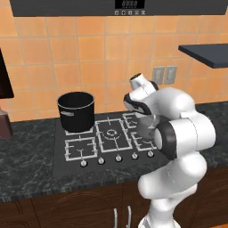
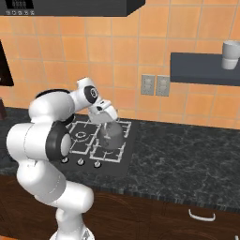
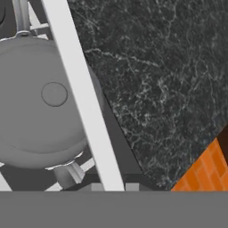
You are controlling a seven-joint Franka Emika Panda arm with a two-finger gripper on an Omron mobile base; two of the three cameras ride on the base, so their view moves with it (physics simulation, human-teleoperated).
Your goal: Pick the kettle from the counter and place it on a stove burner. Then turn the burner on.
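**Kettle held over the right burners**

The knobs [image 1: 117, 158] are seen in a row along the near edge of the stove [image 1: 60, 156], which is set into the counter [image 2: 187, 154]. Behind them, the kettle [image 2: 111, 136] is located over the stove's right-hand burners, at the right grate [image 2: 108, 152]. Whether it is resting on the grate or held just above it cannot be told. The gripper [image 2: 110, 123] is positioned directly above the kettle and is closed on its handle [image 3: 82, 95]. In the hand view, the handle is seen as a pale bar crossing the kettle's rounded grey lid, and the spout [image 3: 69, 173] is pointed toward the lower edge.

At the stove's rear left, a black pot [image 1: 76, 111] is standing on a burner, well apart from the kettle. Farther back, two outlets [image 2: 155, 85] are mounted on the orange tiled wall [image 1: 89, 49]. A cup [image 2: 230, 55] is placed on a dark shelf [image 2: 201, 69] at the upper right.
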